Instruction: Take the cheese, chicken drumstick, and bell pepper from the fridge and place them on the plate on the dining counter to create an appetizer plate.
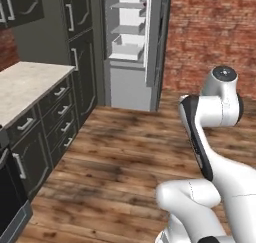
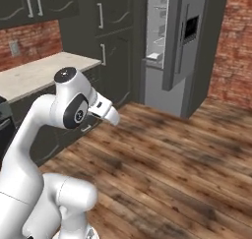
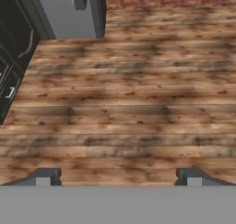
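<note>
The fridge (image 1: 127,62) stands across the room with its upper door (image 1: 156,37) swung open on a white interior with glass shelves. In the right base view the fridge (image 2: 156,80) shows the same shelves beside its grey door (image 2: 184,36). A tiny dark-red lump (image 1: 145,4) sits at the right end of an upper shelf, probably the bell pepper, though it is too small to be sure. My gripper (image 3: 119,178) is open, with nothing between its fingertips (image 3: 46,177), and looks down at the bare wooden floor well short of the fridge's grey base (image 3: 64,15). Cheese, chicken drumstick, plate and dining counter are out of view.
Dark panelled cabinets (image 1: 82,52) adjoin the fridge on the left. A beige stone counter (image 1: 25,84) over dark drawers runs along the left wall. A brick wall (image 1: 210,37) stands to the right. Wooden floor (image 1: 125,152) stretches from my base to the fridge.
</note>
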Robot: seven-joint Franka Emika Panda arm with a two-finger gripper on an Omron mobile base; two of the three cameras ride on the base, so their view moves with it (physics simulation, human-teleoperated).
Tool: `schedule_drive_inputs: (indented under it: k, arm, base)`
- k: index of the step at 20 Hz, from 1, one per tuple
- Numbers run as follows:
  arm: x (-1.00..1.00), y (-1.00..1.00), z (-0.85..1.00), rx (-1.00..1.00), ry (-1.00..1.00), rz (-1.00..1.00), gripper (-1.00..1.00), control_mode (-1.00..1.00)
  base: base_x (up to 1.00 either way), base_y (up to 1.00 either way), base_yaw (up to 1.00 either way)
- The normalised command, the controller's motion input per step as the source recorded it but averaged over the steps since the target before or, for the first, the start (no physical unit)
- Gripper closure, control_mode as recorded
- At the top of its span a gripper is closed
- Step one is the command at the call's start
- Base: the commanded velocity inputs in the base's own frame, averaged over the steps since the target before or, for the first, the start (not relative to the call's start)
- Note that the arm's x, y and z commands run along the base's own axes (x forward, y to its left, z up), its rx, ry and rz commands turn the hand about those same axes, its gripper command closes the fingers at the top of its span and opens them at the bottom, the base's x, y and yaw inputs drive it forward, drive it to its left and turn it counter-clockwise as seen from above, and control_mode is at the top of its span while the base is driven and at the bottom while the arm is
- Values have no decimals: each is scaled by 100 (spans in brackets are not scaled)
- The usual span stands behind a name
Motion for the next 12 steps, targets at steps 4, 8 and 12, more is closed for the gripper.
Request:
schedule_drive_inputs:
  k: [4, 8, 12]
  arm:
    - [0, 0, 0, 0, 0, 0, -100, 100]
    - [0, 0, 0, 0, 0, 0, -100, 100]
    - [0, 0, 0, 0, 0, 0, -100, 100]
  base:
    - [100, 4, 4]
    - [100, 16, 2]
    - [100, 43, 0]
